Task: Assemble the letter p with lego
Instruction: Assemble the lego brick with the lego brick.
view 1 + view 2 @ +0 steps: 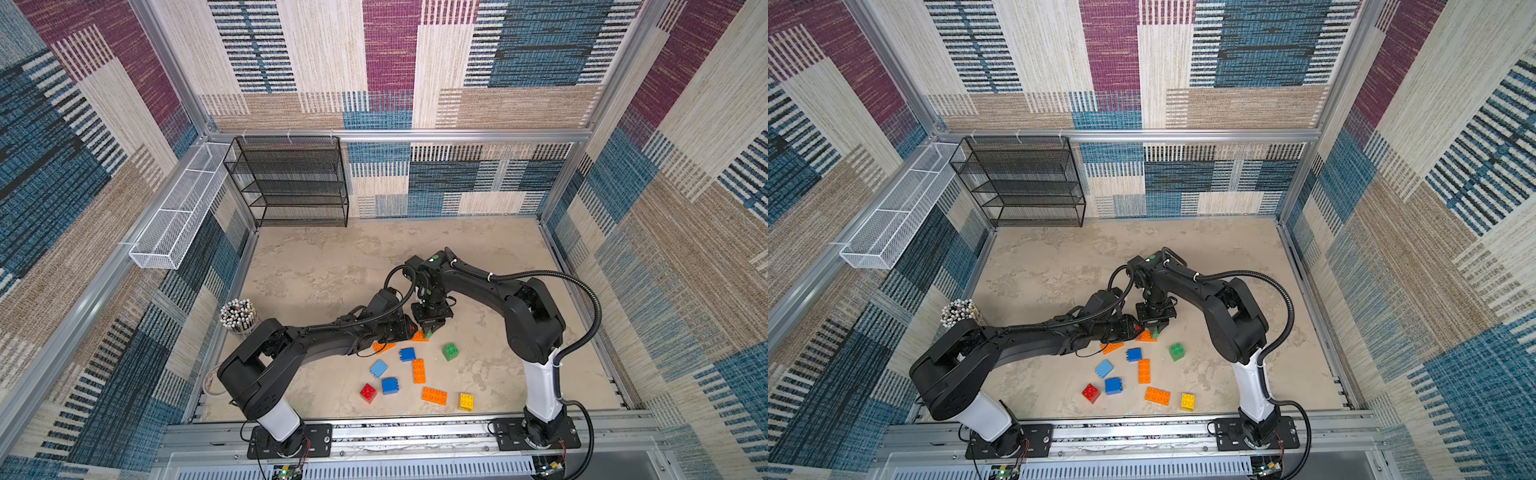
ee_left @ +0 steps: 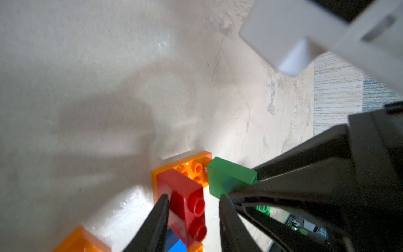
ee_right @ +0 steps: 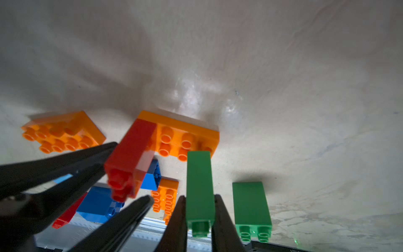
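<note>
One green brick [image 3: 199, 185] sits clamped in the right end effector [image 3: 200, 197].

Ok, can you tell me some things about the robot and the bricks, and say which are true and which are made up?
1. The right hand is holding a green brick. True.
2. The yellow brick is stacked on a blue one. False: it stands by itself on the table, near a long orange brick.
3. A red brick sits between the fingers of the left hand. True.
4. The black wire shelf is full of bricks. False: no bricks show on it.
5. A second green brick stands loose on the table. True.
</note>
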### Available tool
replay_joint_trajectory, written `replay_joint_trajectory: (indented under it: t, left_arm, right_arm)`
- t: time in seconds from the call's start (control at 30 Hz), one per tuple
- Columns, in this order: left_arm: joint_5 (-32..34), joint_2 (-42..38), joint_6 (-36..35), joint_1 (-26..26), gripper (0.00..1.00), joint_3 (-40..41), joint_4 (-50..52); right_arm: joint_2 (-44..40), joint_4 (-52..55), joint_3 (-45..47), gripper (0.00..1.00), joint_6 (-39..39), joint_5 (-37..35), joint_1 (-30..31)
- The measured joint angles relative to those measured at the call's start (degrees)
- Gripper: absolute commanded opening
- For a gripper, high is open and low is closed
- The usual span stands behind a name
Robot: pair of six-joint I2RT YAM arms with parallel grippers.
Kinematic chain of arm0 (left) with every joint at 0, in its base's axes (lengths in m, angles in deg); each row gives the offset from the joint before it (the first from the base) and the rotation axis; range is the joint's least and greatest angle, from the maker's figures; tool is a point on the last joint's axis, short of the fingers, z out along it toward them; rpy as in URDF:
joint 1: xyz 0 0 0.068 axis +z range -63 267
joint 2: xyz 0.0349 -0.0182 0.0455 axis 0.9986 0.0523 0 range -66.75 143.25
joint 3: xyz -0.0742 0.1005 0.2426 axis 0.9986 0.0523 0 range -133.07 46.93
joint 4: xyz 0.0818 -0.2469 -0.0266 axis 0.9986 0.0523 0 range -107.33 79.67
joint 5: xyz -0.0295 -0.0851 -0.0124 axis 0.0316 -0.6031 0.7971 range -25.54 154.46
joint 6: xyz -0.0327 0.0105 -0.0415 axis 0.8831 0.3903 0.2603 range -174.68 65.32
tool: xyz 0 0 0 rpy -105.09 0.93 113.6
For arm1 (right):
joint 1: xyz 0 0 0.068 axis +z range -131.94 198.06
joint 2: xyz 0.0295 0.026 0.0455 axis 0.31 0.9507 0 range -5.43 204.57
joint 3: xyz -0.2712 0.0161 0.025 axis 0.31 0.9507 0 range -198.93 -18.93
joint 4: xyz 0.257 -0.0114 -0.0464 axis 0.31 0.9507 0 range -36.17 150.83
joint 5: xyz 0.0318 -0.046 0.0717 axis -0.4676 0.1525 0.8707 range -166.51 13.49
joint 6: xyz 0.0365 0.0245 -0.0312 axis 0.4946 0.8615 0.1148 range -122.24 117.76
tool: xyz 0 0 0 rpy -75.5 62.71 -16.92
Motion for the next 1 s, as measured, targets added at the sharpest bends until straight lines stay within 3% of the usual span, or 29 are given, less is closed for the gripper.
replay_joint_trajectory:
  t: [1.0]
  left_arm:
    - [2.93,-0.52,3.34,-3.63,0.37,2.67,-4.22]
  right_arm:
    - [0.24,2.82,0.85,0.0,-0.66,-0.15,-1.81]
